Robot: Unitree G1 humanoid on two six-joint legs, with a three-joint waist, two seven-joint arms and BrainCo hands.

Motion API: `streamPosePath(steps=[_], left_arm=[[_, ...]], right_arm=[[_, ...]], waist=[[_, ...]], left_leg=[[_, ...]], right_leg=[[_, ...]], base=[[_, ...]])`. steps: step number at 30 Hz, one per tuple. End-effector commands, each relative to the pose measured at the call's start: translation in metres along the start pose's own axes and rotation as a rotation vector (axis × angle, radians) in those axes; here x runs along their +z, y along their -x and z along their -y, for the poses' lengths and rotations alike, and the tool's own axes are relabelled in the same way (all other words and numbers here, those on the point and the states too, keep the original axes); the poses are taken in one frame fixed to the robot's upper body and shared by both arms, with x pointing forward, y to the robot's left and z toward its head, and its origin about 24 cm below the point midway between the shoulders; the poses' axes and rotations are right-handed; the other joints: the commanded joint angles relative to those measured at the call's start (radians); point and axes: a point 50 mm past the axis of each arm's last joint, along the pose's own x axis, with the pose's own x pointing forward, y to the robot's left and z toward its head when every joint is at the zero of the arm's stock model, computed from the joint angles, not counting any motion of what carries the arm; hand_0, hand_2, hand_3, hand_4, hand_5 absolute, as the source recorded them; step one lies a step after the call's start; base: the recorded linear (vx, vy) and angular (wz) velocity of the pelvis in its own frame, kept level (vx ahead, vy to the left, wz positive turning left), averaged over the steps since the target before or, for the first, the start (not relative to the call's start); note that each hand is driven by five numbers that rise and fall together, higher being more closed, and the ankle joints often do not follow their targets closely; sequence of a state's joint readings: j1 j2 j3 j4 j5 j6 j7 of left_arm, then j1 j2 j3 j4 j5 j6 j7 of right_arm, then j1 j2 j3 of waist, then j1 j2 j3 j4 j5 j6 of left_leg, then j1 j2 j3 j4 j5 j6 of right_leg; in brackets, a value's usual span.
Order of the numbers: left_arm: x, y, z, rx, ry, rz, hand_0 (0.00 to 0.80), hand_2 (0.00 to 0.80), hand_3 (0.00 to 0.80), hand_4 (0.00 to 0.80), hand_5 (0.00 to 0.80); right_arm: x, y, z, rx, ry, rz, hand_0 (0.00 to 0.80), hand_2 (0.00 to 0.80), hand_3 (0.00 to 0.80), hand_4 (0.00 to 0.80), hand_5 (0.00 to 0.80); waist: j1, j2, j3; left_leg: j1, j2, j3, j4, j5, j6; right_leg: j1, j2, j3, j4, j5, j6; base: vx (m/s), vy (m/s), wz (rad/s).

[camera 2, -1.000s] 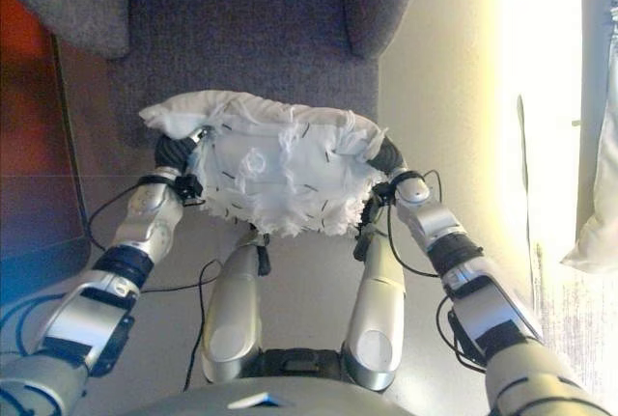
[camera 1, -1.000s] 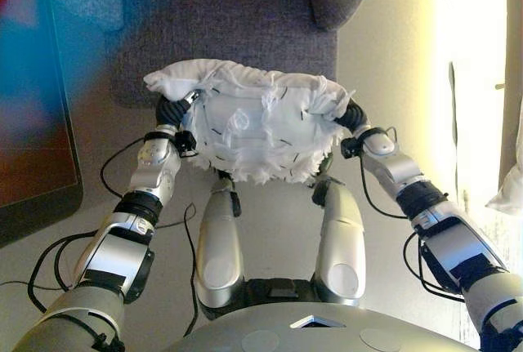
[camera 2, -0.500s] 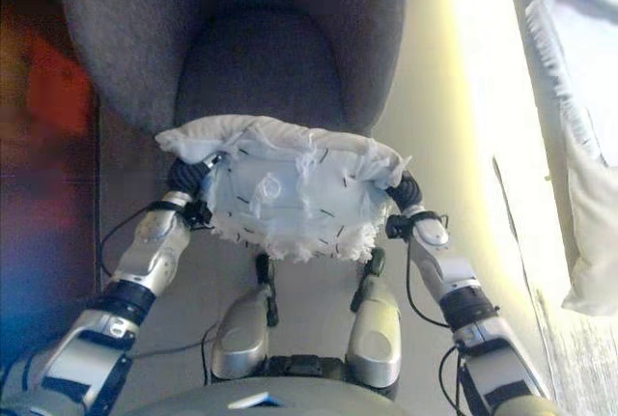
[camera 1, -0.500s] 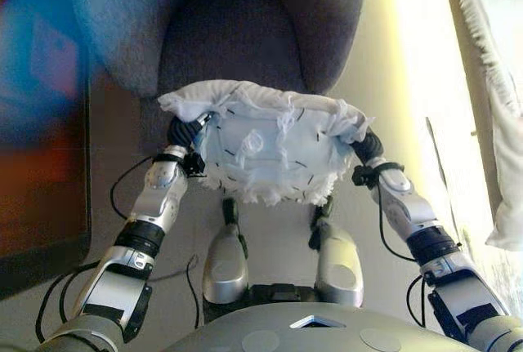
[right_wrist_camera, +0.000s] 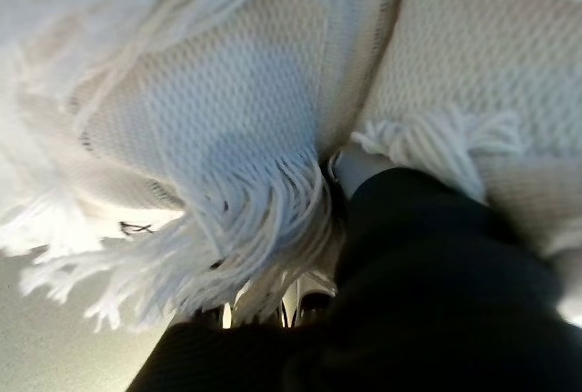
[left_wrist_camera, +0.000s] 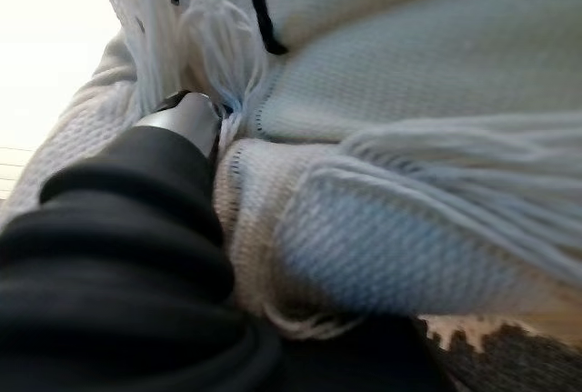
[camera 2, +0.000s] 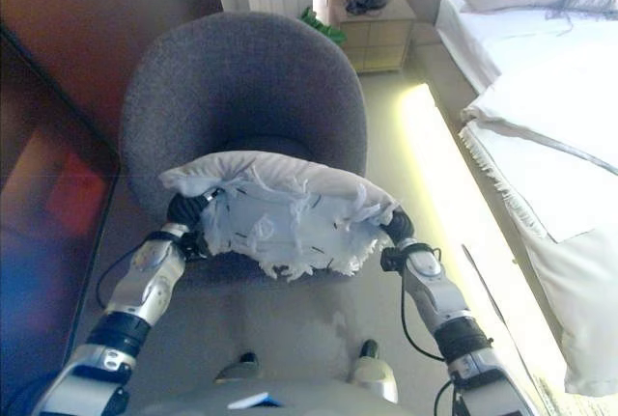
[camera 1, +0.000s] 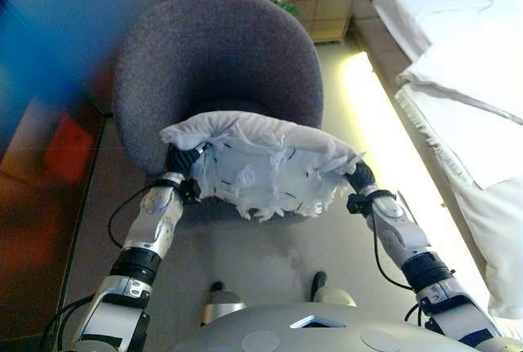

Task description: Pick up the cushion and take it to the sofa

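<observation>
The cushion (camera 1: pixel 260 166), a white knitted pad with shaggy fringe tufts and short dark stitches, hung in the air just in front of the round grey fabric armchair (camera 1: pixel 216 62), higher than its seat edge. The left hand (camera 1: pixel 180 160) and right hand (camera 1: pixel 359 177) pressed in at its opposite ends, dark ribbed covers showing; their fingers were buried in the knit and held the cushion between them. A white fringed bedspread (camera 1: pixel 470 115) lay well right of the armchair.
</observation>
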State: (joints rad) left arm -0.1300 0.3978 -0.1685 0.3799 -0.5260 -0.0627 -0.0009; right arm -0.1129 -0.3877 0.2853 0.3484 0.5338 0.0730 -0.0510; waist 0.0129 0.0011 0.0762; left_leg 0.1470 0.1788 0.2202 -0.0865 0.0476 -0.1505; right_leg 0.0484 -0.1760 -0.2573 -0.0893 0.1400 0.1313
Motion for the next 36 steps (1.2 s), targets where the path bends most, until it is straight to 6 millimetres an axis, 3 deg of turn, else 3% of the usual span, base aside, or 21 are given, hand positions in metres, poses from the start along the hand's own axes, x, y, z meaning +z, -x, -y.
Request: streamPosePath(steps=[1, 5, 8, 9, 12, 16, 20, 22, 26, 29, 33, 36], left_arm=[[0.033, -0.010, -0.001, -0.005, 0.043, 0.158, 0.800, 0.800, 0.800, 0.800, 0.800], [0.029, -0.006, -0.012, 0.062, 0.068, 0.155, 0.800, 0.800, 0.800, 0.800, 0.800], [0.029, -0.003, -0.020, 0.103, 0.081, 0.165, 0.800, 0.800, 0.800, 0.800, 0.800], [0.028, -0.003, -0.020, 0.106, 0.085, 0.165, 0.800, 0.800, 0.800, 0.800, 0.800], [0.033, -0.007, -0.017, 0.072, 0.083, 0.163, 0.800, 0.800, 0.800, 0.800, 0.800], [0.040, -0.018, -0.004, 0.002, 0.044, 0.156, 0.800, 0.800, 0.800, 0.800, 0.800], [0.042, -0.023, 0.010, -0.050, 0.008, 0.149, 0.800, 0.800, 0.800, 0.800, 0.800], [0.045, -0.026, 0.014, -0.068, -0.016, 0.149, 0.800, 0.800, 0.800, 0.800, 0.800], [0.051, -0.036, 0.021, -0.096, -0.022, 0.153, 0.800, 0.800, 0.800, 0.800, 0.800], [0.052, -0.041, 0.023, -0.111, -0.009, 0.148, 0.800, 0.800, 0.800, 0.800, 0.800], [0.048, -0.043, 0.025, -0.113, -0.020, 0.131, 0.800, 0.800, 0.800, 0.800, 0.800], [0.044, -0.042, 0.030, -0.121, -0.039, 0.119, 0.800, 0.800, 0.800, 0.800, 0.800]], right_arm=[[0.027, -0.006, -0.022, 0.095, -0.096, 0.129, 0.800, 0.800, 0.800, 0.800, 0.800], [0.025, -0.009, -0.023, 0.112, -0.098, 0.104, 0.800, 0.800, 0.800, 0.800, 0.800], [0.031, -0.012, -0.029, 0.142, -0.095, 0.106, 0.800, 0.800, 0.800, 0.800, 0.800], [0.033, -0.012, -0.028, 0.144, -0.088, 0.111, 0.800, 0.800, 0.800, 0.800, 0.800], [0.039, -0.012, -0.022, 0.112, -0.082, 0.133, 0.800, 0.800, 0.800, 0.800, 0.800], [0.048, -0.017, -0.030, 0.069, -0.163, 0.159, 0.800, 0.800, 0.800, 0.800, 0.800], [0.040, -0.014, -0.036, 0.043, -0.210, 0.144, 0.800, 0.800, 0.800, 0.800, 0.800], [0.041, -0.015, -0.040, 0.040, -0.221, 0.152, 0.800, 0.800, 0.800, 0.800, 0.800], [0.037, -0.019, -0.039, 0.007, -0.221, 0.157, 0.800, 0.800, 0.800, 0.800, 0.800], [0.034, -0.023, -0.032, -0.006, -0.211, 0.148, 0.800, 0.800, 0.800, 0.800, 0.800], [0.032, -0.026, -0.022, -0.018, -0.212, 0.119, 0.800, 0.800, 0.800, 0.800, 0.800], [0.034, -0.025, -0.013, -0.015, -0.212, 0.111, 0.800, 0.800, 0.800, 0.800, 0.800]], waist=[[-0.013, -0.030, -0.069], [-0.026, -0.042, -0.072], [-0.031, -0.048, -0.075], [-0.037, -0.050, -0.075], [-0.040, -0.046, -0.081], [-0.045, -0.038, -0.076], [-0.053, -0.045, -0.082], [-0.046, -0.043, -0.079], [-0.046, -0.025, -0.051], [-0.059, -0.009, -0.033], [-0.078, -0.025, -0.034], [-0.101, -0.066, -0.027]], left_leg=[[-0.049, -0.003, -0.013, 0.080, -0.026, 0.046], [-0.040, 0.005, -0.023, 0.106, -0.037, 0.045], [-0.046, -0.010, -0.026, 0.130, -0.048, 0.054], [-0.053, -0.024, -0.008, 0.149, -0.058, 0.061], [-0.071, -0.074, -0.014, 0.133, -0.057, 0.074], [-0.049, -0.113, -0.023, 0.054, -0.045, 0.103], [-0.033, -0.147, 0.006, 0.045, -0.064, 0.135], [-0.039, -0.162, 0.012, 0.053, -0.075, 0.148], [-0.062, -0.197, -0.017, 0.105, -0.102, 0.196], [-0.047, -0.204, -0.051, 0.120, -0.119, 0.202], [-0.015, -0.217, -0.074, 0.121, -0.139, 0.197], [0.008, -0.245, -0.104, 0.165, -0.205, 0.199]], right_leg=[[0.040, -0.025, 0.011, 0.085, -0.111, 0.016], [0.044, 0.007, 0.059, 0.093, -0.123, -0.008], [0.041, 0.021, 0.086, 0.103, -0.131, -0.023], [0.042, 0.021, 0.088, 0.106, -0.130, -0.024], [0.044, 0.019, 0.080, 0.107, -0.126, -0.013], [0.010, 0.009, 0.076, 0.154, -0.116, 0.007], [-0.015, -0.045, 0.070, 0.199, -0.047, 0.042], [-0.035, -0.080, 0.063, 0.263, -0.017, 0.047], [-0.160, -0.145, 0.139, 0.580, 0.079, 0.034], [-0.249, -0.134, 0.217, 0.731, 0.136, 0.028], [-0.272, -0.081, 0.247, 0.574, 0.181, 0.053], [-0.269, -0.044, 0.249, 0.282, 0.166, 0.076]], base=[[-0.022, -0.104, -0.04], [-0.018, -0.080, -0.06], [-0.015, 0.006, -0.24], [-0.008, 0.048, -0.26], [0.011, 0.095, -0.10], [0.013, 0.160, 0.08], [0.062, 0.199, 0.08], [0.023, 0.212, 0.08], [-0.004, 0.258, 0.05], [0.058, 0.194, 0.20], [0.203, -0.043, 0.09], [0.372, -0.151, -0.13]])
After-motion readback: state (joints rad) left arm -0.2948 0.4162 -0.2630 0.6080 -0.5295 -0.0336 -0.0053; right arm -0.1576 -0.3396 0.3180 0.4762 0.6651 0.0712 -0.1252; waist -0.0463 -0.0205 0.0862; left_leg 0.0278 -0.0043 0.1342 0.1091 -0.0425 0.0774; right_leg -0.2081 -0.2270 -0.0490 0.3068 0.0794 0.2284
